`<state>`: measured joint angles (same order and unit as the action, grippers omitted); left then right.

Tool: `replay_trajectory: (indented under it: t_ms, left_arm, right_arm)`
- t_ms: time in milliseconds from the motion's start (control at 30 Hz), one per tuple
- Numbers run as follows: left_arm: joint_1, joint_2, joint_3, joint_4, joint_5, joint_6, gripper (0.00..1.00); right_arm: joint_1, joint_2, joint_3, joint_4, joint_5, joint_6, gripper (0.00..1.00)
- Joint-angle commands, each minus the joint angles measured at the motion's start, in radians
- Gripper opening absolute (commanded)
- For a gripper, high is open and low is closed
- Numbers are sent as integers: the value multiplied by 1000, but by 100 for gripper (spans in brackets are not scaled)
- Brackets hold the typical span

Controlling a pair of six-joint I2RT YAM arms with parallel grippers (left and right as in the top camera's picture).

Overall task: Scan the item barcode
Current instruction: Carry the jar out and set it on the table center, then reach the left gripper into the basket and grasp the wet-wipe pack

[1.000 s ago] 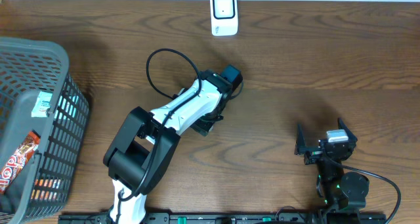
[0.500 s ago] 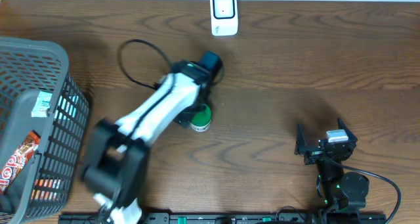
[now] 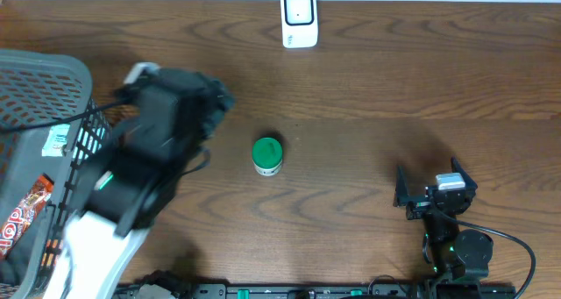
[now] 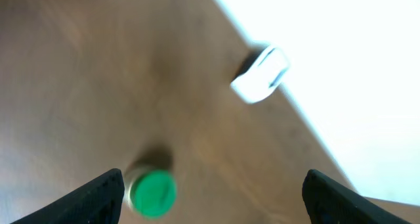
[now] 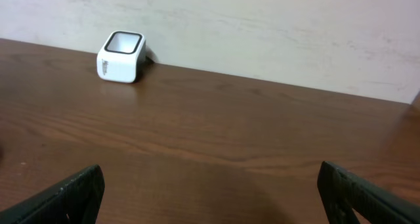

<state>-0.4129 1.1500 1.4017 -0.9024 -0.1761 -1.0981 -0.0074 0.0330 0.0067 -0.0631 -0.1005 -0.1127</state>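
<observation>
Step, as I judge it: a gap between grasps, nothing held. The grey basket, with packets inside, lies behind and to the side of the left gripper. Its jaws stand wide with nothing between them. The wrist picture is blurred.

The right gripper is parked low, jaws spread fully, also empty. The white scanner sits well ahead of these jaws and off to their left, against the wall. From the left jaws it lies far ahead and to the right.

The task's thing, as far as I can tell, is a small jar with a green lid. It stands upright alone, below, behind and a little to the right of the left jaws, apart from both fingers. I cannot tell whether it has been scanned; no barcode shows.

Next move calls for either closing on the jar's sides and turning its label to the scanner window, or reaching into the basket.

Surface: dark wood-grain table, bare around the jar. Room: plain pale wall behind.
</observation>
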Motion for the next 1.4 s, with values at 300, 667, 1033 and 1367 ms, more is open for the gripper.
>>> replay_trajectory:
  t_ms: [300,667,1033,1367]
  left_arm:
    - [284,-363,17,68,-278,436,87]
    - [474,-332,23,63,-635,474,94]
    - [872,-90,23,23,-490,416,100]
    - [1147,278,23,-22,58,388,100]
  right_arm:
    - [16,0,-1,-4,-2,11,99]
    - [16,0,-1,-3,-2,11,99]
    - [16,0,-1,-4,-2,11,99]
    - [16,0,-1,-4,-2,11,99]
